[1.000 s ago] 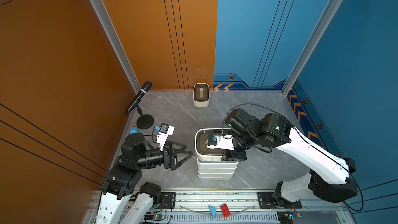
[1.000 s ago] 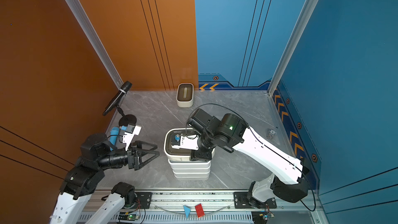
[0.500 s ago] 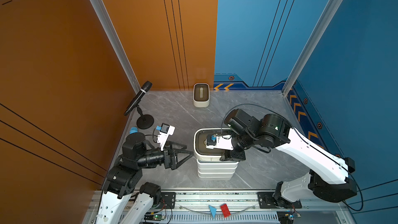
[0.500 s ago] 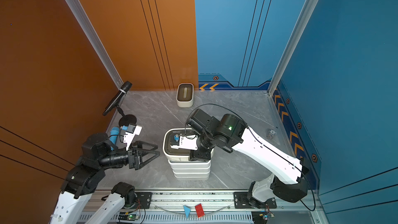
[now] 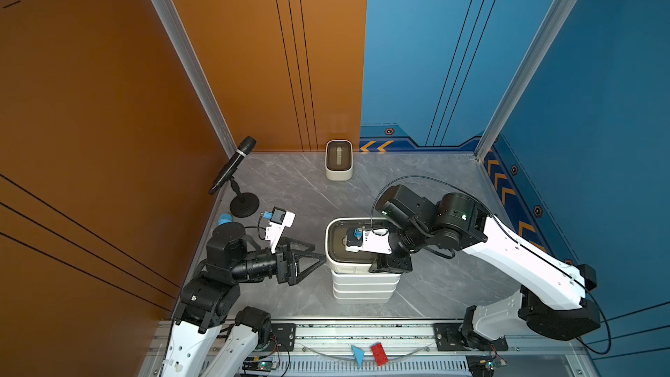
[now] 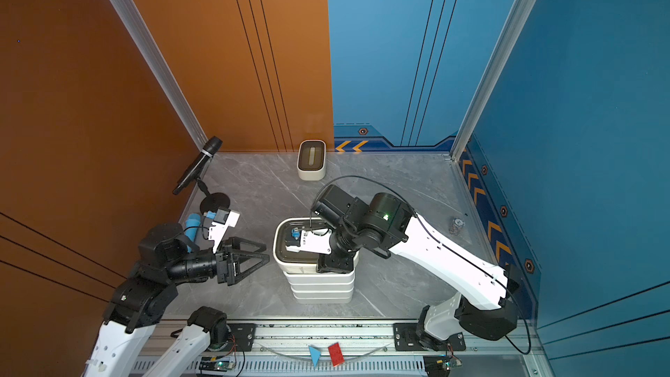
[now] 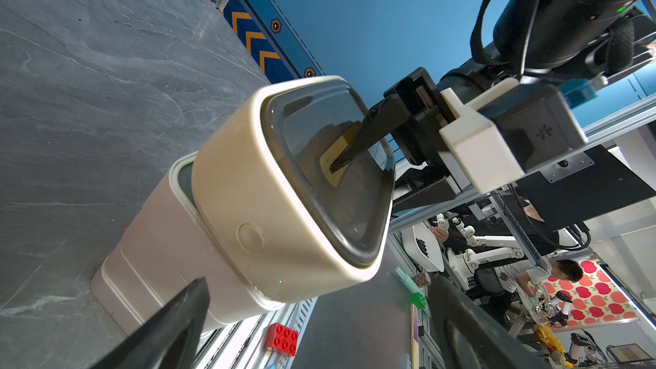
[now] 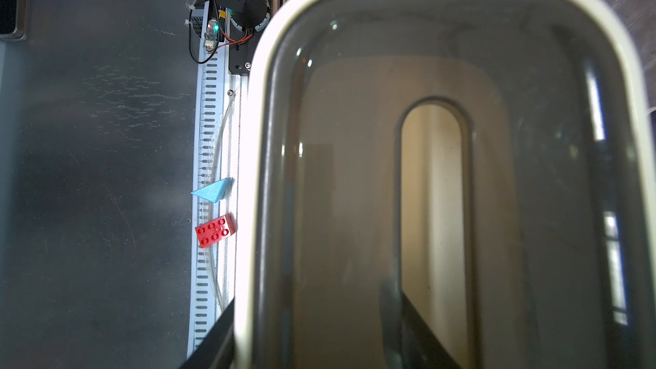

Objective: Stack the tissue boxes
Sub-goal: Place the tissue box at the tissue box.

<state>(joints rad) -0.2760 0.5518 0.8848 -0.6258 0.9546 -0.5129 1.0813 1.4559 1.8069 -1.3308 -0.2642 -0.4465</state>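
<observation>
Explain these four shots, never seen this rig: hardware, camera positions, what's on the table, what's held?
A left arm and a right arm, each with a two-finger gripper, work at a grey table. Two pictures look down from one overhead stereo camera, nearly the same view; the other two come from cameras on the arms' wrists. The right gripper is shut on the top tissue box, one finger in its lid slot, one outside its wall; that box sits offset over the stack. The left gripper is open beside the stack, empty. Another tissue box stands at the table's far edge. Also: a black microphone, a blue microphone, and on the front rail a red brick and a blue wedge.
</observation>
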